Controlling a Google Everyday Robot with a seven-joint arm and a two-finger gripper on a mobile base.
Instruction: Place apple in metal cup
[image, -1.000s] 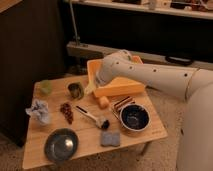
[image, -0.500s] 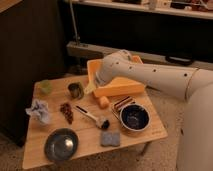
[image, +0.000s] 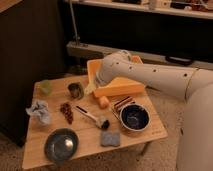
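Observation:
The apple (image: 103, 102), a small orange-yellow lump, rests on the wooden table (image: 145, 135) just in front of the orange bin. To its left stands the metal cup (image: 75, 90), short and dark grey. My gripper (image: 91, 88) hangs between them at the bin's left front corner, well above the table, a little right of the cup and up-left of the apple. It is open and holds nothing. The white arm reaches in from the right over the bin.
A large orange-yellow bin (image: 120, 85) sits at the back. A pale green cup (image: 46, 86), crumpled cloth (image: 40, 111), red cluster (image: 66, 112), brush (image: 92, 118), grey sponge (image: 110, 138), blue-grey bowl (image: 61, 144), blue-lined metal bowl (image: 134, 117) and striped packet (image: 122, 103) fill the table.

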